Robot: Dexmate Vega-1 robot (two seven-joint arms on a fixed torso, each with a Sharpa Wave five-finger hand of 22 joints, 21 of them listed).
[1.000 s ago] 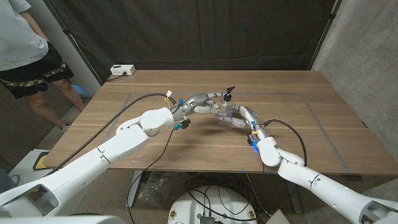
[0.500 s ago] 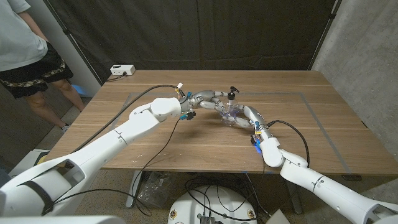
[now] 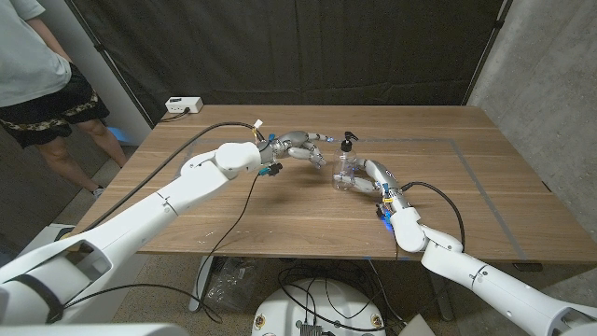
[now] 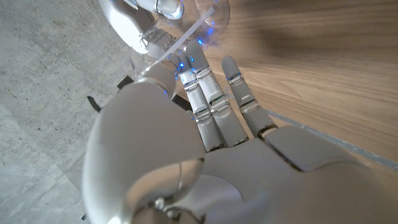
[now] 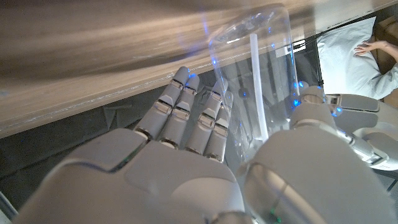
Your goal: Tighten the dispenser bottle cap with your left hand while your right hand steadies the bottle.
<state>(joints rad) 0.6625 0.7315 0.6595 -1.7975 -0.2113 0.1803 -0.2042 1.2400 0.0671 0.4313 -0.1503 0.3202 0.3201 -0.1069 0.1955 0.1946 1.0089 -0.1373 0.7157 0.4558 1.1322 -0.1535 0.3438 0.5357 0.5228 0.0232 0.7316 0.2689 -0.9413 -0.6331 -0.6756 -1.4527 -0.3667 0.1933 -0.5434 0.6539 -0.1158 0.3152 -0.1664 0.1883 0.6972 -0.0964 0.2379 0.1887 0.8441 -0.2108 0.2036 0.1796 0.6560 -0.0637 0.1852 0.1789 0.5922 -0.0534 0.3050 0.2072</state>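
Observation:
A clear dispenser bottle point(image 3: 346, 168) with a black pump cap point(image 3: 347, 142) stands upright on the wooden table point(image 3: 233, 205), a little right of the middle. My right hand point(image 3: 371, 175) grips the bottle's body from the right side; in the right wrist view the bottle point(image 5: 261, 81) sits between its thumb and fingers point(image 5: 186, 118). My left hand point(image 3: 300, 147) hovers to the left of the bottle, apart from it, its fingers stretched out and holding nothing. In the left wrist view its fingers point(image 4: 211, 106) point toward the bottle point(image 4: 208, 12).
A white power box point(image 3: 184, 105) lies at the table's far left edge. A person point(image 3: 37, 65) stands beyond the table's left corner. Faint tape lines point(image 3: 466, 159) mark a rectangle on the tabletop. A black cable point(image 3: 438, 196) loops beside my right wrist.
My left hand has drawn back to the left. The bottle still stands upright in my right hand.

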